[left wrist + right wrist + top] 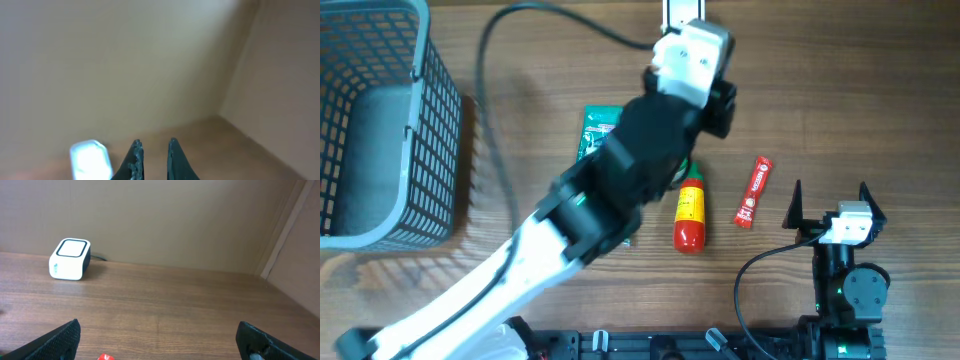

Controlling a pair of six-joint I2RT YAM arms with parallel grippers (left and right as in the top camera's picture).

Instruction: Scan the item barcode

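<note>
Three items lie mid-table: a green packet (pixel 598 128) partly under my left arm, a red and yellow bottle (pixel 689 212), and a red stick packet (pixel 753 192), whose tip shows in the right wrist view (pixel 104 357). The white scanner (pixel 70 260) stands at the table's far edge by the wall and is a blurred white block (pixel 90 159) in the left wrist view. My left gripper (pixel 154 145) is shut with nothing visible between its fingers, raised and pointing at the wall just right of the scanner. My right gripper (pixel 830 205) rests open and empty to the right of the stick packet.
A grey mesh basket (pixel 420 150) stands at the table's left end. My left arm (pixel 590 210) crosses the table diagonally over the items. A black cable (pixel 520 20) runs along the back. A cardboard wall (pixel 165 215) closes off the far side and right corner.
</note>
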